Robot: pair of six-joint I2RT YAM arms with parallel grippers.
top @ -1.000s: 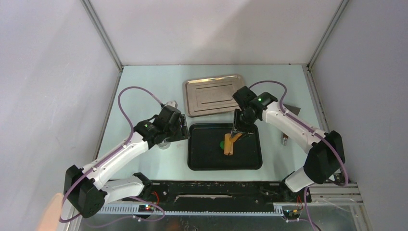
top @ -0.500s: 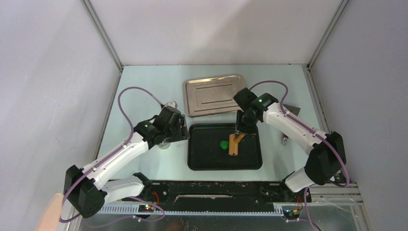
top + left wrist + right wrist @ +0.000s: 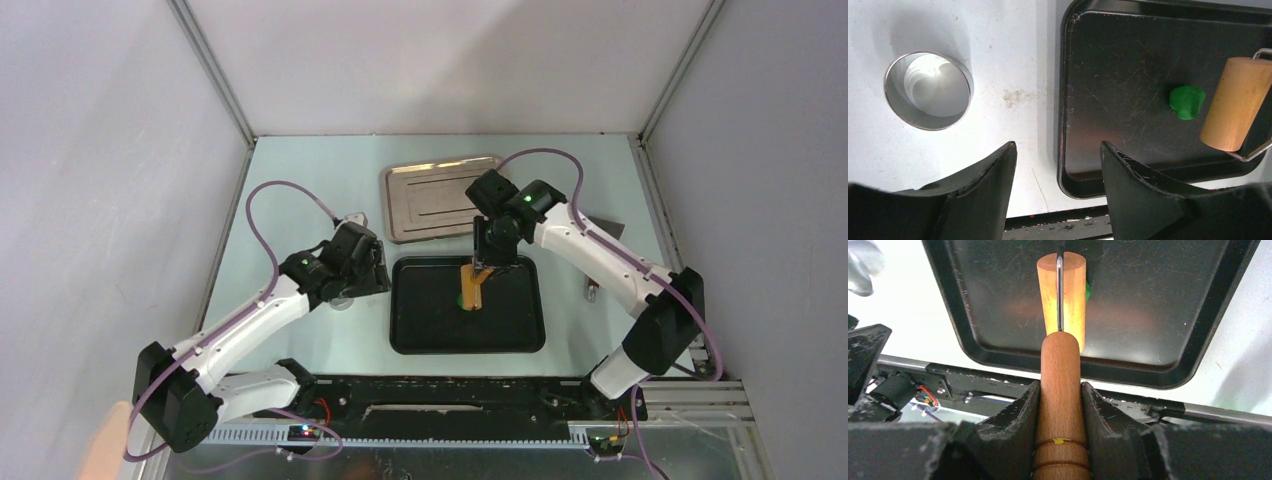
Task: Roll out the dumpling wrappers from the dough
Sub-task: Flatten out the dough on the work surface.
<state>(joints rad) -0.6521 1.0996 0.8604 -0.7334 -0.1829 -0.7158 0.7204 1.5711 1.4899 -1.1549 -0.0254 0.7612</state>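
The dough (image 3: pixel 1187 101) is a small rounded bright green lump on the black tray (image 3: pixel 1108 60), lying partly beneath the wooden roller's raised head (image 3: pixel 1237 102). My right gripper (image 3: pixel 1060 385) is shut on the roller's handle (image 3: pixel 1060 365) and holds the head (image 3: pixel 1048 285) up above the tray, with only a green sliver of dough (image 3: pixel 1087 290) showing past it. From above, the roller (image 3: pixel 472 285) hides most of the dough (image 3: pixel 460 298). My left gripper (image 3: pixel 1058 147) hangs open and empty over the table just left of the black tray. No dumpling wrappers are in view.
A steel ring cutter (image 3: pixel 928 90) stands on the table left of the black tray (image 3: pixel 420 335). A silver tray (image 3: pixel 440 195) lies behind it. A small tool (image 3: pixel 592 292) rests right of the black tray. Frame posts and walls close in the table.
My right gripper has lifted the roller a little. The left arm has hardly moved.
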